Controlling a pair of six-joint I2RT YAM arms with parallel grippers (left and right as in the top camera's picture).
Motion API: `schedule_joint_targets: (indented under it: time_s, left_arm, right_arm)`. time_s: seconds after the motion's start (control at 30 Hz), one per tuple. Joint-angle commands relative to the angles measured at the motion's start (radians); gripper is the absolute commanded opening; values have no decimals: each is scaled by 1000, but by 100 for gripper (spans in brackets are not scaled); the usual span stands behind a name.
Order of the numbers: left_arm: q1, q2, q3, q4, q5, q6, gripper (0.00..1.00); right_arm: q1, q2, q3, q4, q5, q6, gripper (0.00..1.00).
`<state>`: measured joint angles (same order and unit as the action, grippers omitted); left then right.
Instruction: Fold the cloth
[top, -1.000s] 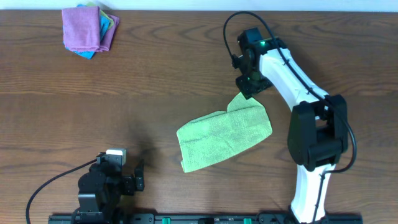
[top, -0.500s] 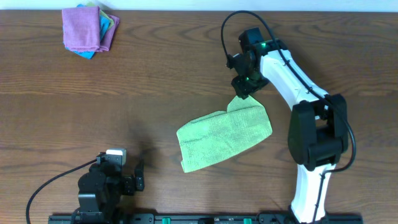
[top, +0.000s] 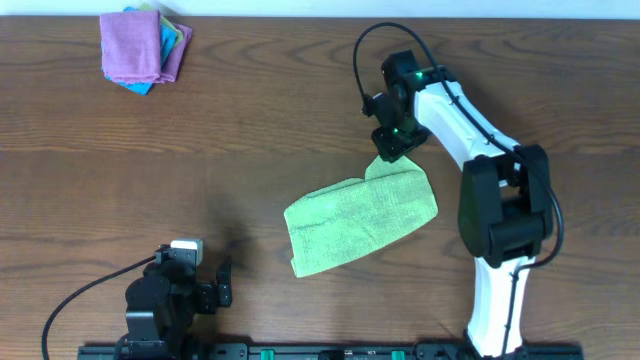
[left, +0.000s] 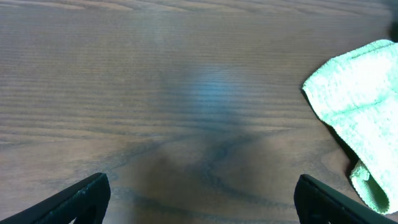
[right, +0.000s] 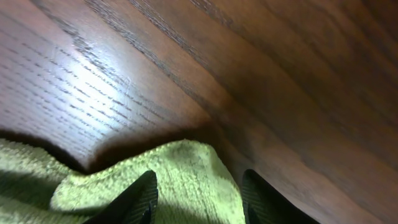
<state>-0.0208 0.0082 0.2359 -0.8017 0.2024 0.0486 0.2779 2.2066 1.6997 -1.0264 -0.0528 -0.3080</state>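
The lime-green cloth (top: 360, 222) lies loosely folded on the wooden table, with one corner pointing up toward the right arm. My right gripper (top: 393, 150) hovers at that upper corner. In the right wrist view its fingers (right: 199, 202) are apart, with the cloth corner (right: 186, 177) lying between them on the table. My left gripper (top: 212, 285) rests near the front edge, well left of the cloth. In the left wrist view its fingers (left: 199, 199) are wide apart and empty, and the cloth's edge (left: 364, 130) shows at the right.
A pile of folded purple and blue cloths (top: 138, 45) sits at the far left back corner. The right arm's white base (top: 500, 290) stands at the front right. A black rail (top: 320, 352) runs along the front edge.
My right gripper has shifted slightly left and down along the cloth's upper corner. The cloth and the left arm have not moved.
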Motion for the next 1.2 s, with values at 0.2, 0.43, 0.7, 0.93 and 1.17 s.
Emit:
schedule_joint_targets:
  time_s: [0.2,0.43,0.7,0.93,1.17]
  left_arm:
    - [-2,-5,-4,-14,0,-1,96]
    - [-2,-5,-4,-14,0,-1,96]
    - [-2,-5,-4,-14,0,-1,96]
    - [-2,-5,-4,-14,0,-1,95]
    - [-2,-5,-4,-14,0,-1,96]
  right_arm:
    - [-16,56,-8,2,-7,-14,18]
    - [-13,56,28,-35,-7,74,1]
    - [4,56,358,-141,82,235,1]
    - [6,56,759,-136,185,305,1]
    - [11,56,1021,-209,264,315,1]
